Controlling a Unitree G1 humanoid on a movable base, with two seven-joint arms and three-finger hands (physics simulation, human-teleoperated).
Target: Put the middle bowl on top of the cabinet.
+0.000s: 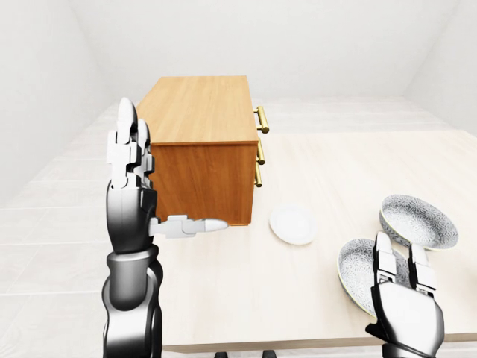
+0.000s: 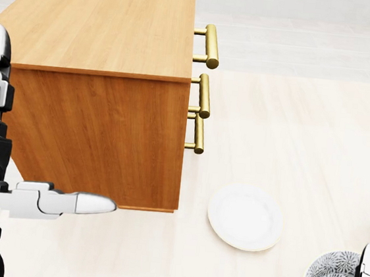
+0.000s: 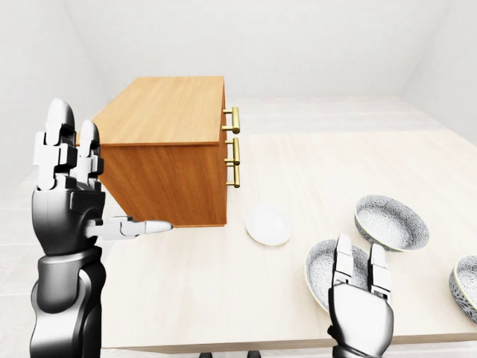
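Three grey-patterned bowls stand at the right of the right-eye view: a near bowl (image 3: 319, 270), a bowl above it (image 3: 391, 221) and one cut by the right edge (image 3: 466, 287). The wooden cabinet (image 1: 200, 119) stands upper left on the table, and nothing lies on its top. My right hand (image 3: 360, 292) is raised with fingers straight and open. It hides part of the near bowl and holds nothing. My left hand (image 1: 138, 190) is up beside the cabinet's left side, open, thumb pointing right, also holding nothing.
A white plate (image 1: 292, 225) lies on the pale table (image 1: 335, 160) just right of the cabinet's lower corner. Gold handles (image 1: 261, 119) stick out of the cabinet's right face. The table's near edge runs along the bottom of the eye views.
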